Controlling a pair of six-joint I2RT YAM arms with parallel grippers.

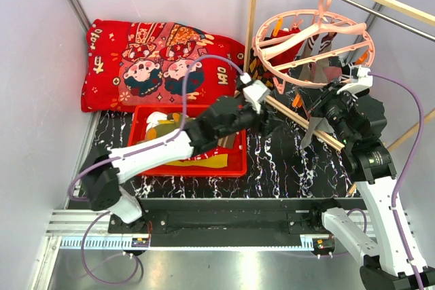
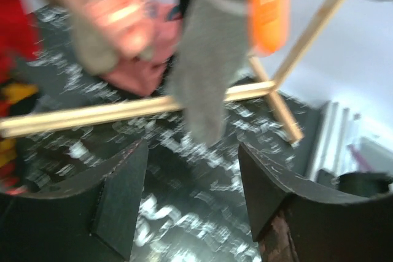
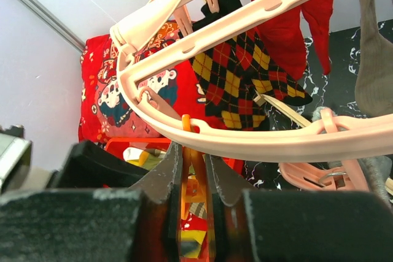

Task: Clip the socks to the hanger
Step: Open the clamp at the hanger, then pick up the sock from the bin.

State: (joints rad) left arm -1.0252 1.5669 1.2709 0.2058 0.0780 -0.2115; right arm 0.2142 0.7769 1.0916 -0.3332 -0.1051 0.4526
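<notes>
The right gripper was pinched shut on an orange clip that dangled from the near rim of the hanger. This was most likely to squeeze the clip open and hold it steady so a sock could be fed into it. No sock showed at that clip, so this step looked like preparation rather than clipping.

The left gripper sat just below the hanger with its fingers spread wide and nothing between them. It faced a grey sock that hung from the hanger and drooped past the pole beneath. The sock hung on its own, so it needed no support, which would explain the empty fingers.

An argyle sock and a red sock hung under the hanger's crossbars on its far side. They were side by side, close together on the ring.

From above, the tray lay below and to the left of the hanger, well apart from it, with more socks heaped inside. With one clip held ready, the free left arm would probably have to fetch one of them, so the task seemed partly done
</notes>
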